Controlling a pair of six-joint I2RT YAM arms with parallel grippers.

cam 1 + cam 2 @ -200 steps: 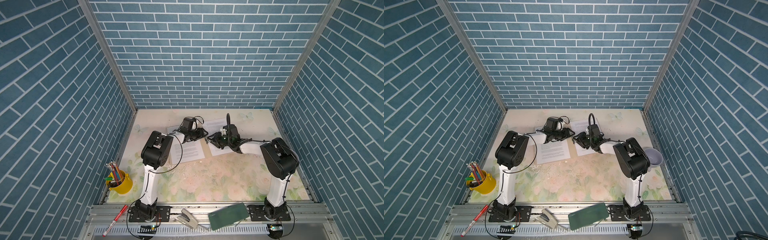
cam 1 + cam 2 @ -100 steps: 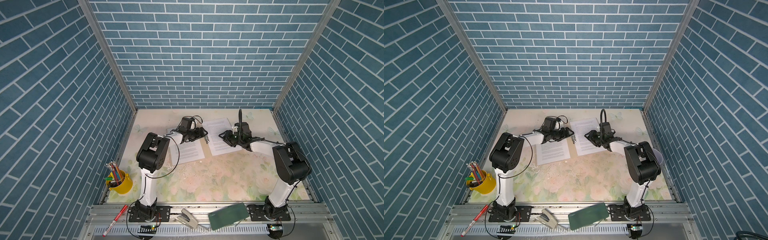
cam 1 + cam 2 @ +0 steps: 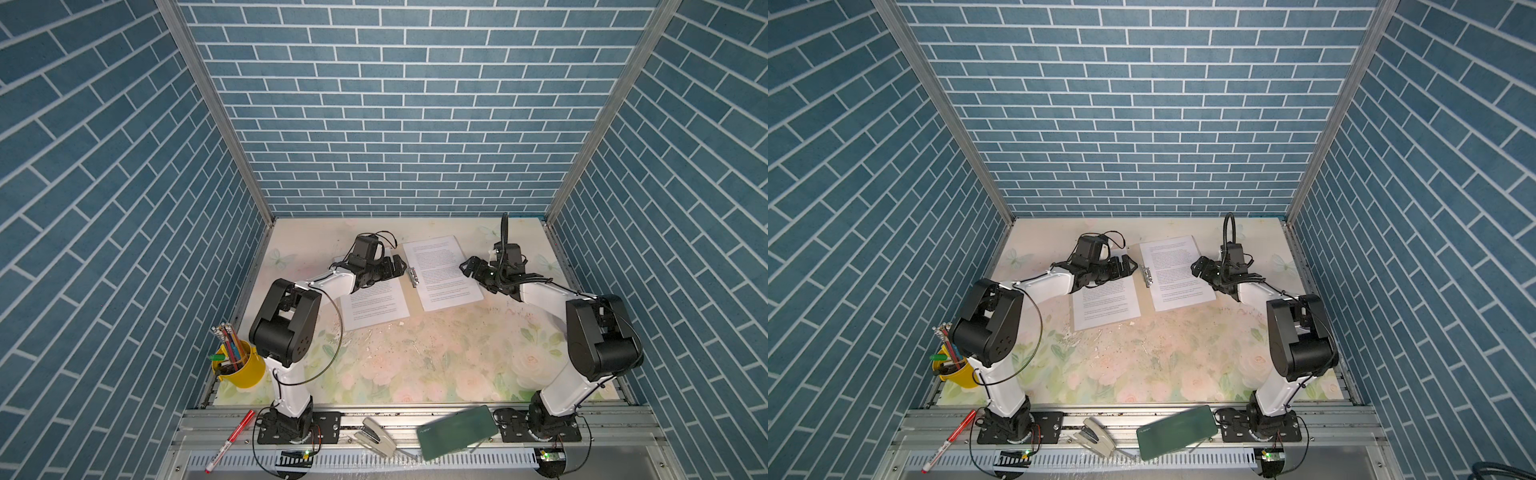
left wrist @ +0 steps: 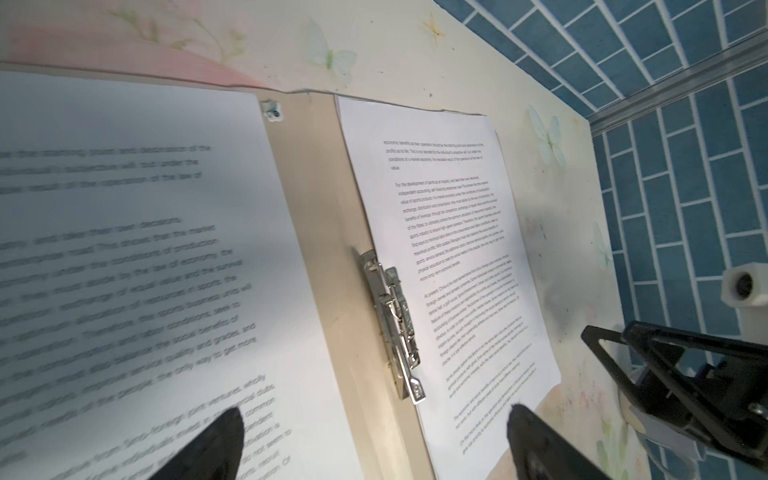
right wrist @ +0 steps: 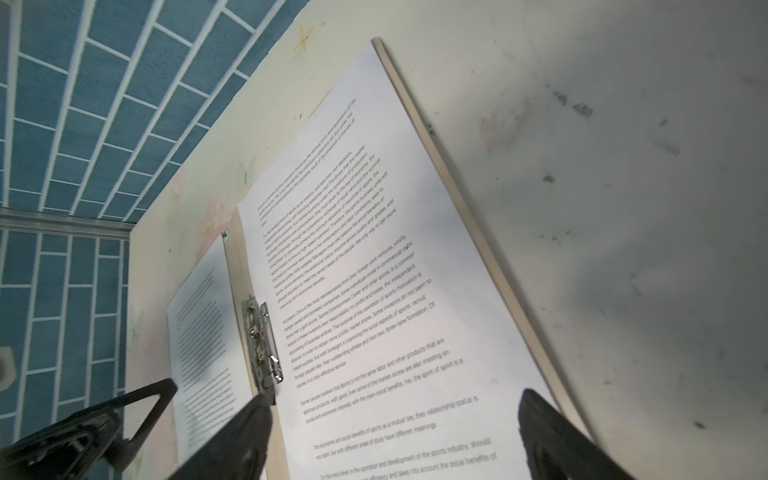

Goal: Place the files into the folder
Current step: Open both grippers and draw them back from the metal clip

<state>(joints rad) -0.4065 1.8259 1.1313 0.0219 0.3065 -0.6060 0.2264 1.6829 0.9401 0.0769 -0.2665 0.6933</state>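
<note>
A robot lab's test booth, dressed up as an office desk. Closed in on three sides by panels [image 3: 395, 124] printed with blue brick, joined by bare aluminium posts [image 3: 216, 112]. A left arm [image 3: 286, 324] and a right arm [image 3: 598, 345] bolted to a metal rail [image 3: 374, 415] along the near edge of a flower-patterned tabletop [image 3: 415, 361]. Office props all round: a yellow cup [image 3: 247, 372] of pencils at the near left corner; a red pen [image 3: 230, 441], a stapler [image 3: 374, 436] and a dark green case [image 3: 457, 432] on the rail; printed sheets [image 3: 440, 270] lying on an open card folder [image 4: 316, 187] toward the far edge.
</note>
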